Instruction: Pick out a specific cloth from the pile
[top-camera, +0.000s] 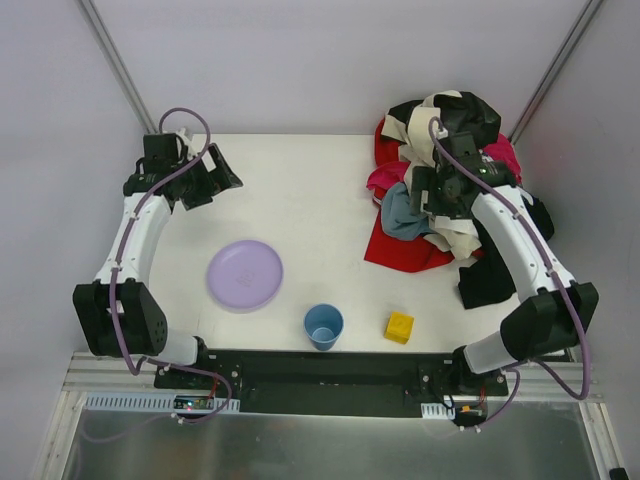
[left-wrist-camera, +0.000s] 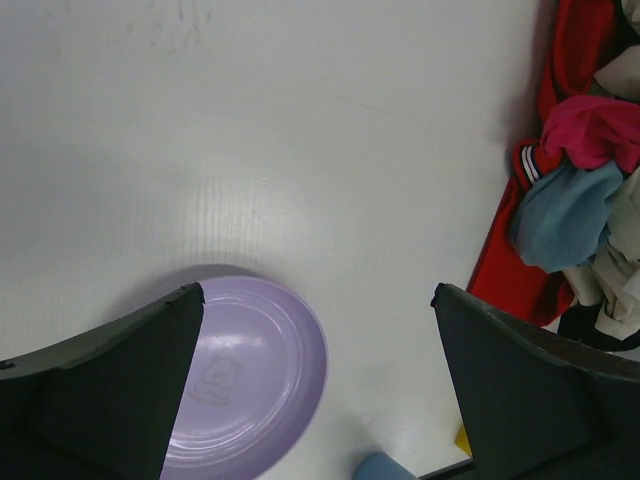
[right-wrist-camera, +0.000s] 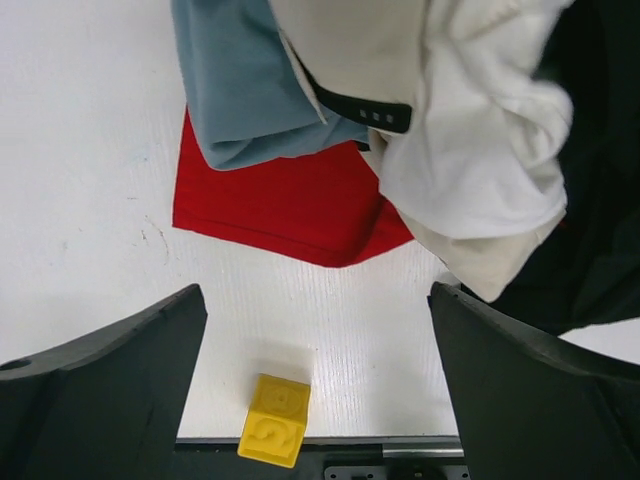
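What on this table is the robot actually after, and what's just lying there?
Belongs to the job:
- the red cloth, partly buried at the bottom of the heap
- the pile of clothes on top of it: cream-and-black jacket, magenta and grey-blue pieces

Just lying about:
- the purple plate
- the blue cup
- the yellow block
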